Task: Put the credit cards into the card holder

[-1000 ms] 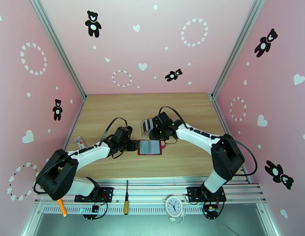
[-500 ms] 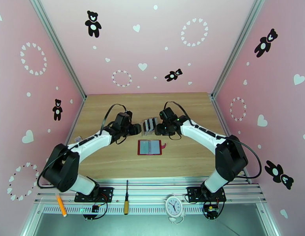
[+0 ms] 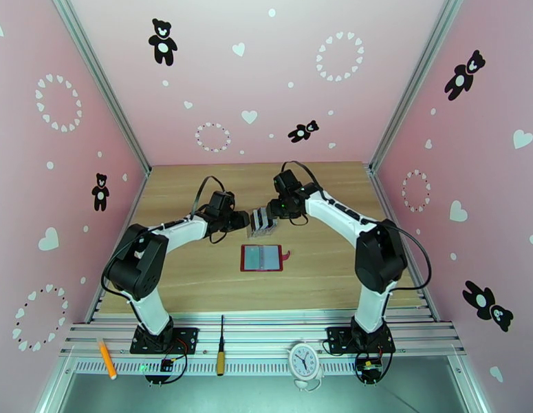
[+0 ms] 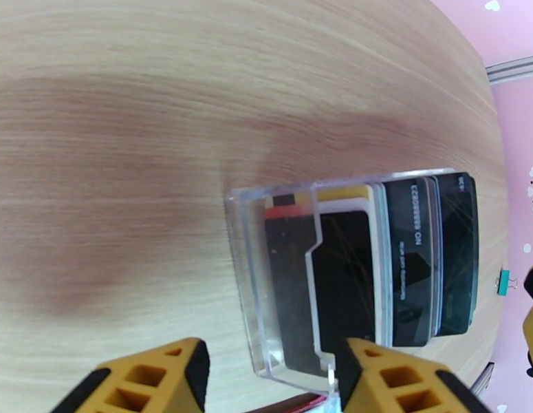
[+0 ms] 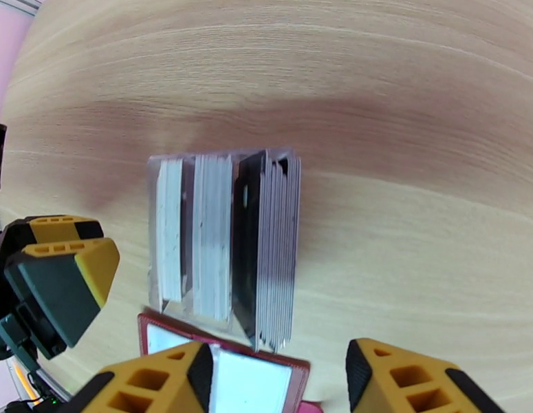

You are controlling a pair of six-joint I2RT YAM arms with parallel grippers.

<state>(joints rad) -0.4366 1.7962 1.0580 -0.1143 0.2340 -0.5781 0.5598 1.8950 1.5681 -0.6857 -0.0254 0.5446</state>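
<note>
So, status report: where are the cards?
Left fingers, right fingers open, empty, either side of clear rack. Cards in rack. Wallet open, flat. Nothing blocking.

Bright, even light from above; soft diffuse shadows on table [image 5: 404, 98]. Wrist cams: strong fisheye bend at edges, near foreground slightly soft. Top cam sharp.
</note>
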